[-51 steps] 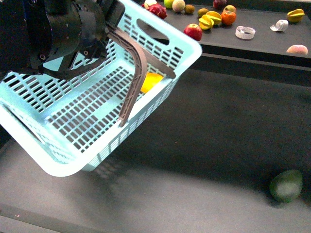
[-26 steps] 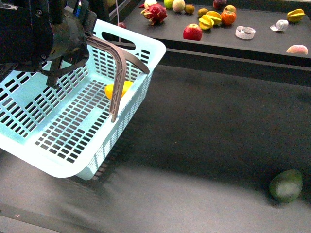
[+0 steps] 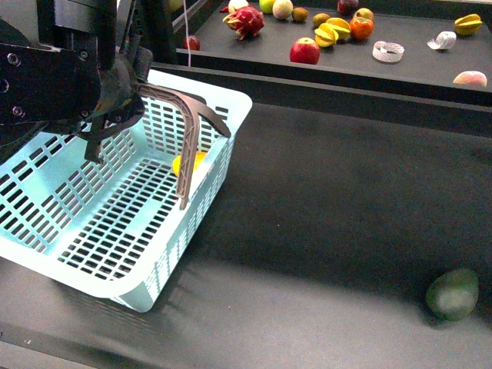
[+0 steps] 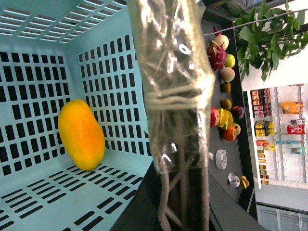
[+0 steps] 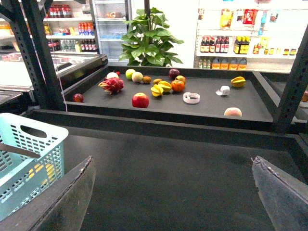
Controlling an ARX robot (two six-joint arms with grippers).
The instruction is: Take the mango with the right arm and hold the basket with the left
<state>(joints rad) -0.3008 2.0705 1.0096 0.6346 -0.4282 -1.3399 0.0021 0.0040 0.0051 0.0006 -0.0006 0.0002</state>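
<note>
The pale turquoise basket (image 3: 231, 104) is at the left of the front view, a little tilted, over the dark table. The yellow-orange mango (image 3: 188, 163) lies inside it against the far wall, partly behind the raised grey-brown handle (image 3: 188, 131). My left gripper (image 3: 127, 92) is shut on the basket at its handle. In the left wrist view the grey-brown handle (image 4: 175, 86) crosses the basket (image 4: 29, 86), with the mango (image 4: 81, 134) on its floor. My right gripper (image 5: 173, 163) is open and empty above the dark table, with the basket (image 5: 33, 139) off to one side.
A dark green oval fruit (image 3: 452, 294) lies on the table at the near right. A raised shelf (image 3: 407, 73) at the back holds several fruits, among them a red apple (image 3: 305, 51) and a dragon fruit (image 3: 246, 21), plus a white tape roll (image 3: 388, 51).
The basket has swung left and down with my left arm and now sits flatter. The mango has stayed inside by the far wall. The green fruit has not moved.
</note>
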